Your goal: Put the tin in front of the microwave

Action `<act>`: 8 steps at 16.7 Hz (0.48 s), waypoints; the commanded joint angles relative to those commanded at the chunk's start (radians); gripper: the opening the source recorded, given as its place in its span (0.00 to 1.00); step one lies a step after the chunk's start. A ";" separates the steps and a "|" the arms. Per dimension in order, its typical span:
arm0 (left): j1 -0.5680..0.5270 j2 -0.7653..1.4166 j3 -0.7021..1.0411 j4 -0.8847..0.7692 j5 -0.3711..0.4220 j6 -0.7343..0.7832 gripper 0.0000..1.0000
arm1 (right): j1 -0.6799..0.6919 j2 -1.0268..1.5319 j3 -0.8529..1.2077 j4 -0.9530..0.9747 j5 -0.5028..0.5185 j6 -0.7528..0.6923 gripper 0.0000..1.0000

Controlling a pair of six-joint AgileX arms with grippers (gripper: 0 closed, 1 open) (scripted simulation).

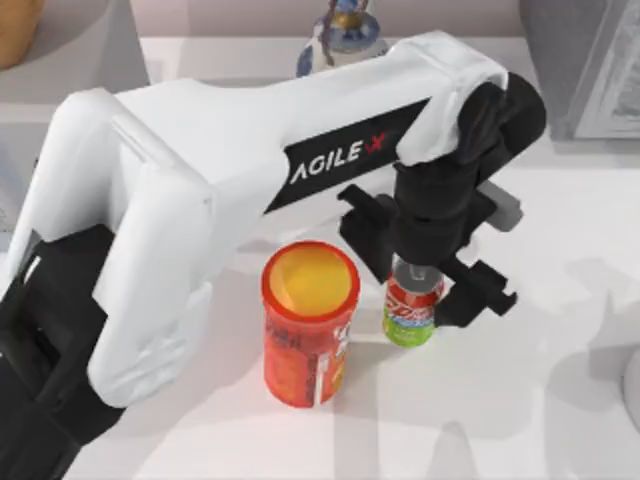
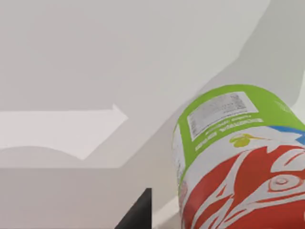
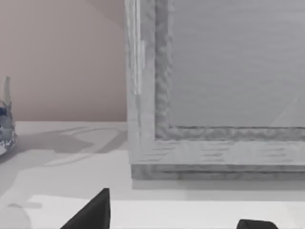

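At table centre, a touch toward 4 o'clock in the top view, the tin [image 1: 411, 312] stands upright w/ the left gripper [image 1: 428, 285] directly over it; black fingers [image 1: 478, 291] straddle the can's upper part, one at its 10 o'clock side, one at its 3–4 o'clock side, claw looks set wide, w/ no squeeze visible; whether the pads already touch the wall I can't tell. Left wrist view sits v. close on the red-and-green label [image 2: 240, 157], so the can is right inside the claw's reach. The orange canister [image 1: 309, 335] w/ yellow lid stands just beside the tin at its 9 o'clock, near but apart; a blue-and-white vase [image 1: 341, 38] sits at 12 o'clock, far edge.

Handling, my judgement: thin-walled drink can, prob. light, stiff enough upright but dents if pinched hard; smooth printed wall = slippery; best hold is mid-to-upper body, across the diameter, moderate force; keep it vertical.

Right gripper [image 3: 174, 224]: parked near the grey box [image 3: 214, 95] at the 2 o'clock corner; fingertips well apart.
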 joint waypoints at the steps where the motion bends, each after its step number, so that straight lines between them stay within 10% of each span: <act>1: 0.000 0.000 0.000 0.000 0.000 0.000 0.47 | 0.000 0.000 0.000 0.000 0.000 0.000 1.00; 8: 0.000 0.000 0.000 0.000 0.000 0.000 0.00 | 0.000 0.000 0.000 0.000 0.000 0.000 1.00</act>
